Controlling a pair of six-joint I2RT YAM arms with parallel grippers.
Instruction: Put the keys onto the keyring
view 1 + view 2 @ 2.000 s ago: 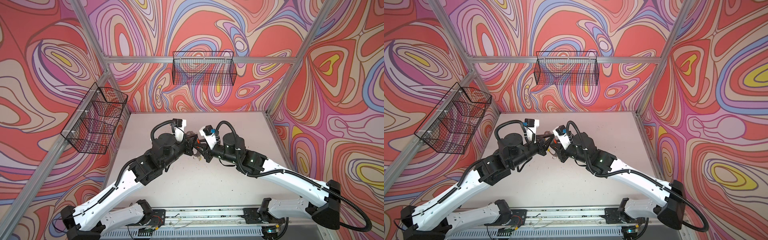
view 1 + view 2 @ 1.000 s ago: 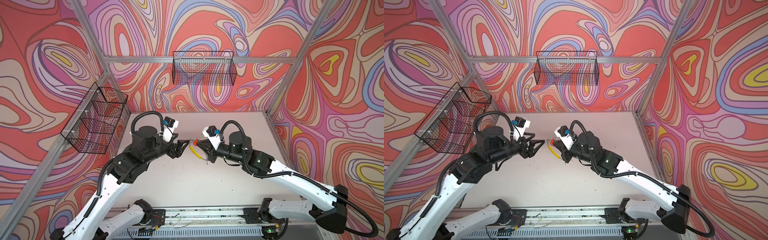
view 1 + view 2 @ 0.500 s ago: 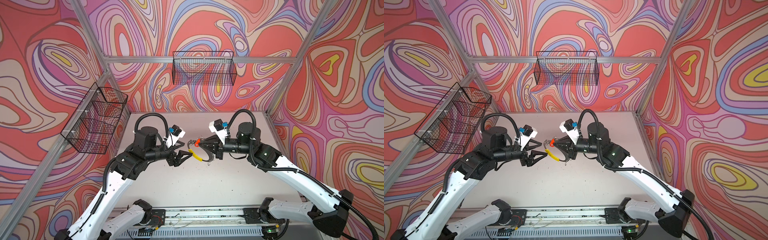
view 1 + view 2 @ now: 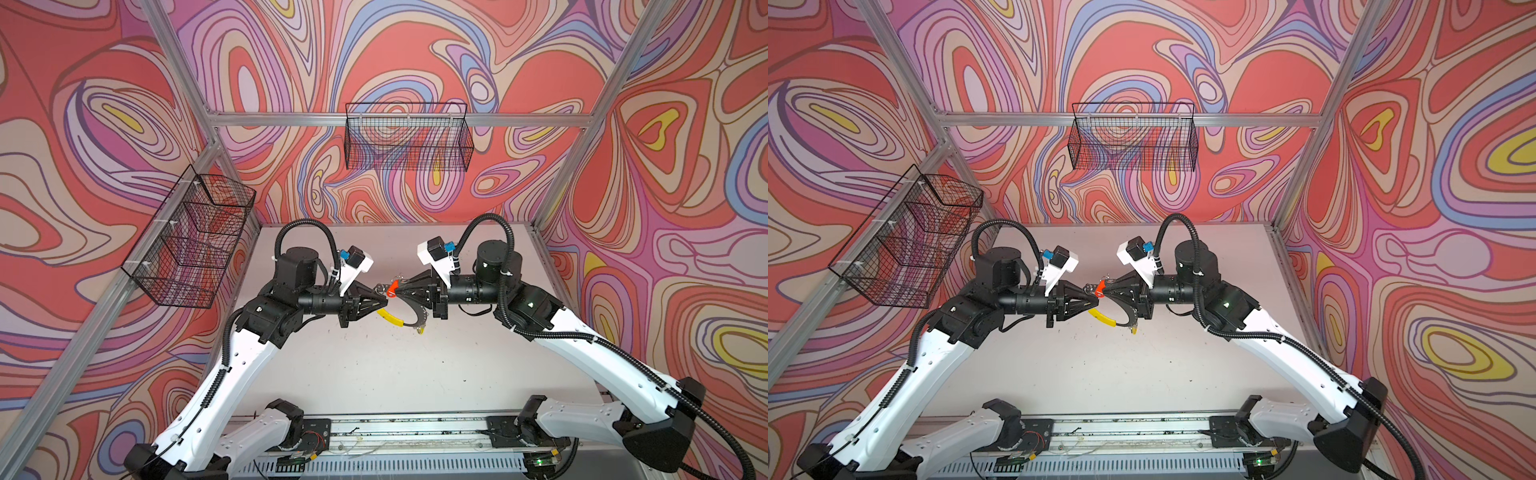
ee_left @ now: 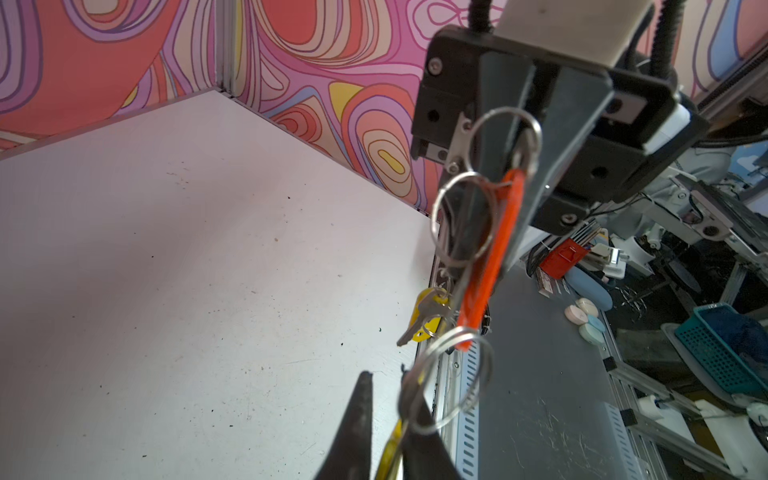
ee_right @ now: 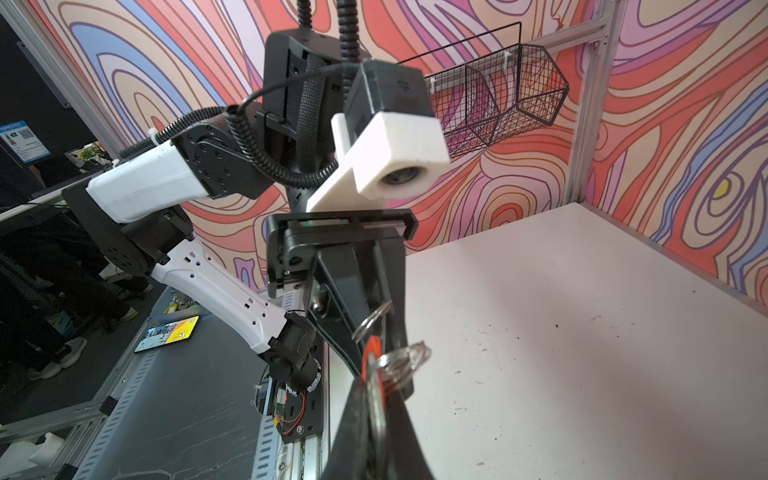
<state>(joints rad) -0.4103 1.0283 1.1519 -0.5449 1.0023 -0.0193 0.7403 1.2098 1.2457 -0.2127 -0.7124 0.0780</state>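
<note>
Over bench (image 4: 374, 374): left gripper (image 4: 383, 304) went from spread to pinching keyring (image 4: 391, 317) at yellow arc.
Right gripper (image 4: 402, 292): closed, then stayed clamped on keyring.
Implication: keyring looked braced at two points, ready for threading.

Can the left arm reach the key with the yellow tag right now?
Probably not yet: the left gripper is shut on the keyring, so it must let go first. The key hangs off that ring in the open, uncovered.

The left gripper (image 4: 384, 301) and right gripper (image 4: 400, 291) meet at the keyring (image 4: 391, 317); red tag (image 4: 392, 288) between.
</note>
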